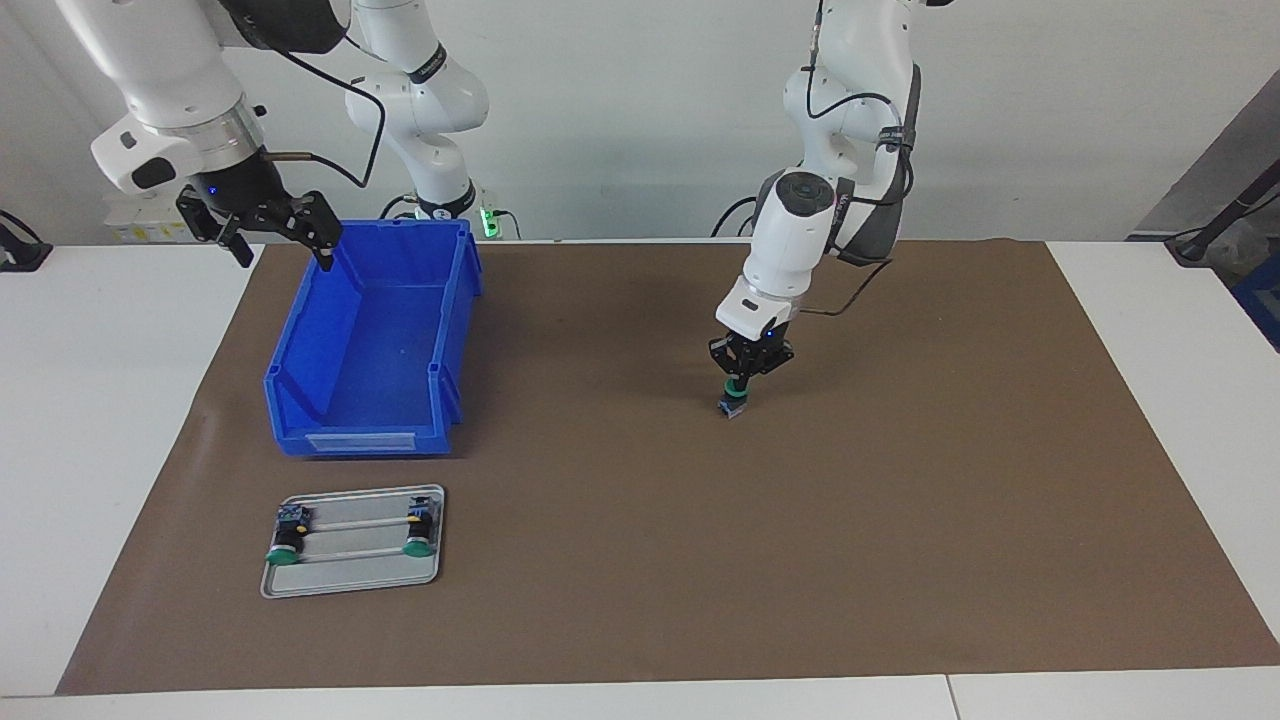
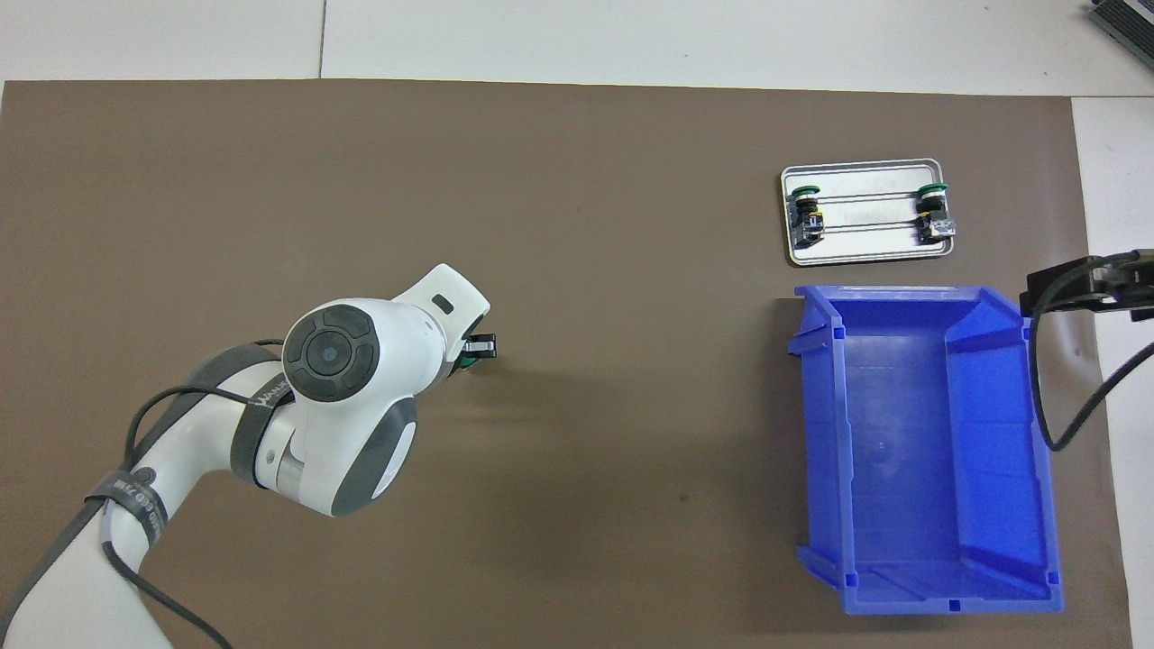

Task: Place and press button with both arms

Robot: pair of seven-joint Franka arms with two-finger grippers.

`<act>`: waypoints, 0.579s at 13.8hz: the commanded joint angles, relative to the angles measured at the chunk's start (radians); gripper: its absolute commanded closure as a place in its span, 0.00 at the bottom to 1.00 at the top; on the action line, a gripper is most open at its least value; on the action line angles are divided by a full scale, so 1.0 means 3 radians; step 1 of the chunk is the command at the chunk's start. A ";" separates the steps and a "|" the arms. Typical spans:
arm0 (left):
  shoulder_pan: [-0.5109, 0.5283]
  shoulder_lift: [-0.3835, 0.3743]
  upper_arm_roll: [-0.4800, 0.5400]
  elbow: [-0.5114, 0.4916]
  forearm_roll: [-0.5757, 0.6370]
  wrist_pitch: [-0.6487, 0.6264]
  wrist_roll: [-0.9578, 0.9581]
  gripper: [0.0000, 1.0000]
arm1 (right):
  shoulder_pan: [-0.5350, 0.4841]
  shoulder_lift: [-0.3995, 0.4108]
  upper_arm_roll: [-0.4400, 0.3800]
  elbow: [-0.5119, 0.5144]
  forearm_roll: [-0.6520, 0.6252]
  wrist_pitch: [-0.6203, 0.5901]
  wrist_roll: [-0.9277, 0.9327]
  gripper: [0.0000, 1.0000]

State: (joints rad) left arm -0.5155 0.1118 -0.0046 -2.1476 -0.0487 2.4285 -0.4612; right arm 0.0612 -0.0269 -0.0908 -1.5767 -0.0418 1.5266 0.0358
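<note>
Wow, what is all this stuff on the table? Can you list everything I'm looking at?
button: one, green cap, black body, blue-grey base; upright on the mat under the left gripper.
spare buttons: two, same colours; lying on the tray, one at each end.
tray: one, silver metal; on the mat, farther from the robots than the bin.
bin: one, blue plastic, nothing in it; toward the right arm's end.
mat: one, brown; covers most of the white table.
left gripper: black, shut, over the button's cap, near the mat's middle.
right gripper: black, open, waiting in the air beside the bin's corner.
</note>
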 commanded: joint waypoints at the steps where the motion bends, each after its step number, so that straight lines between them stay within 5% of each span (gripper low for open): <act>1: -0.0041 0.0108 0.0025 0.0102 0.0055 -0.0056 0.0003 1.00 | -0.0015 -0.0023 0.0016 -0.0021 0.0037 -0.0042 0.0039 0.00; 8: 0.0021 0.0154 0.0030 0.0541 0.0055 -0.0598 0.0019 1.00 | -0.0015 -0.0023 0.0016 -0.0021 0.0037 -0.0042 0.0039 0.00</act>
State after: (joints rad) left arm -0.5151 0.1406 -0.0012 -2.0463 -0.0486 2.3171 -0.4612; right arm 0.0612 -0.0269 -0.0908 -1.5767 -0.0418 1.5266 0.0358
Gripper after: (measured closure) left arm 0.991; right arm 0.000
